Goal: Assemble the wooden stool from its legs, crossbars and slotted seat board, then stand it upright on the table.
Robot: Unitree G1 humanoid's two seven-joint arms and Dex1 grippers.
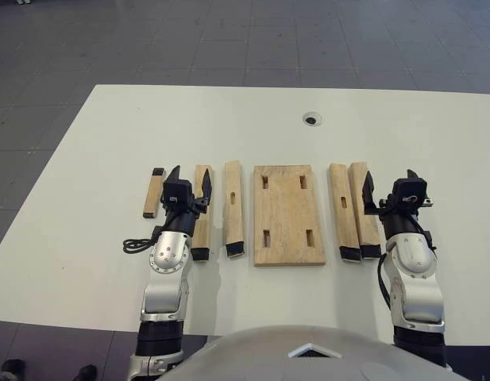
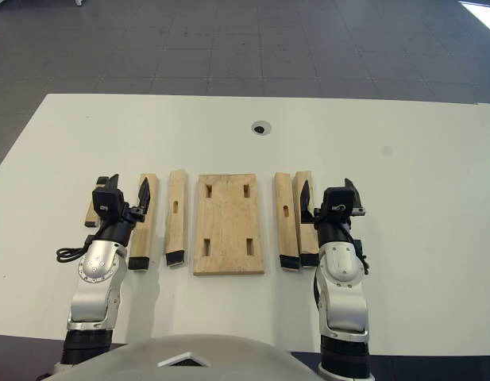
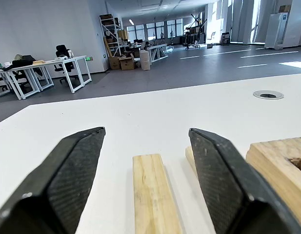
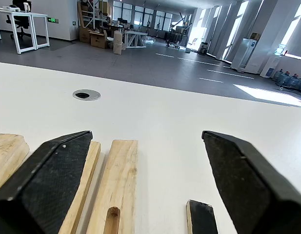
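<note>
White matte table point(image 1: 387, 135), cable hole point(image 1: 312, 120) toward the far edge. We've got the seat board point(image 1: 288, 214) lying flat mid-table: a pale rough-sawn rectangle with four slots. Left legs point(image 1: 233, 208) and right legs point(image 1: 342, 210) flank it in pairs, slotted slats with black near ends. Short crossbar point(image 1: 153, 193) at far left. Left gripper point(image 1: 191, 178) by the outer left leg, part open. Right gripper point(image 1: 389, 181) by the outer right leg, wide.
</note>
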